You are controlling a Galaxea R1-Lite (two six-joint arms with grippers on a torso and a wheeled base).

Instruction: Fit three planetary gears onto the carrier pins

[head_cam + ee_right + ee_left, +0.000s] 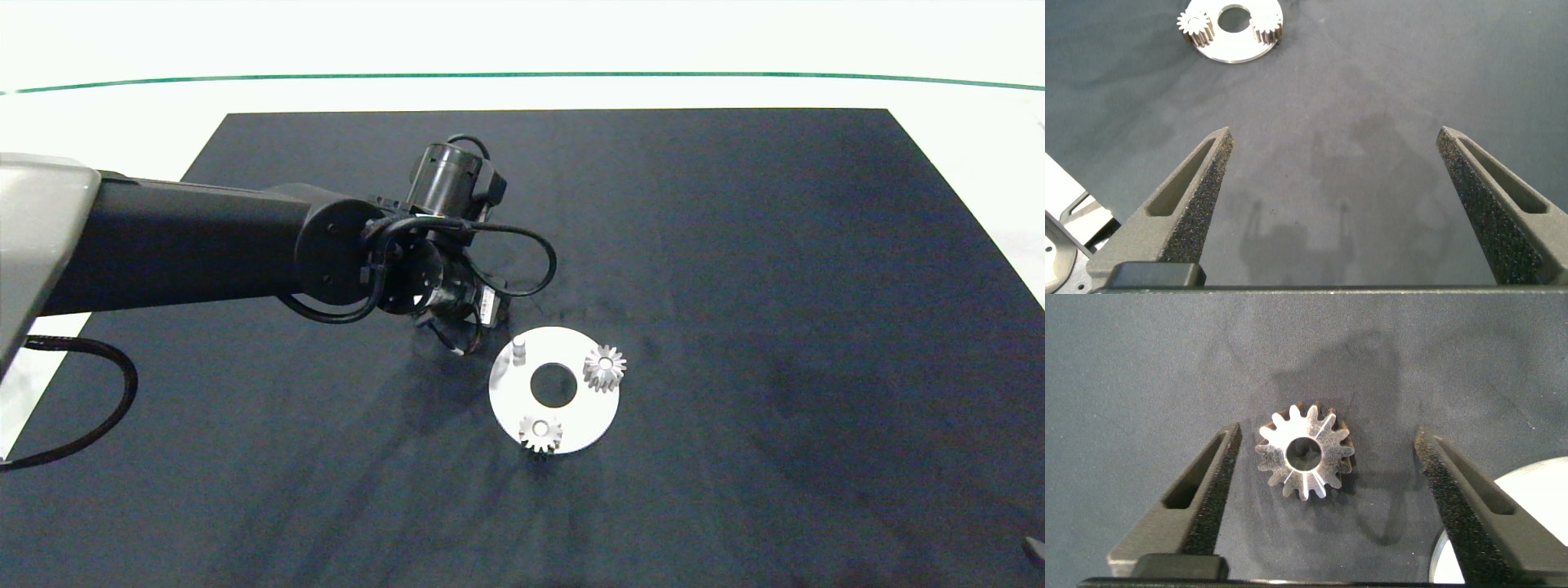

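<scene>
Left hand [1323, 506] hangs spread wide over the dark mat [735, 245] on the tabletop [122, 131], its fingers [1212, 498] either side of the third gear [1305, 453], which lies flat and untouched between them. Just beside that hand sits the white disc [589, 416], where two planetary gears [605, 367] are seated and one carrier pin [519, 349], the nearest, stands bare. So I'd judge two-thirds done: grasp, lift and seat remain. Right hand [1335, 200] waits well apart, spread and empty.
</scene>
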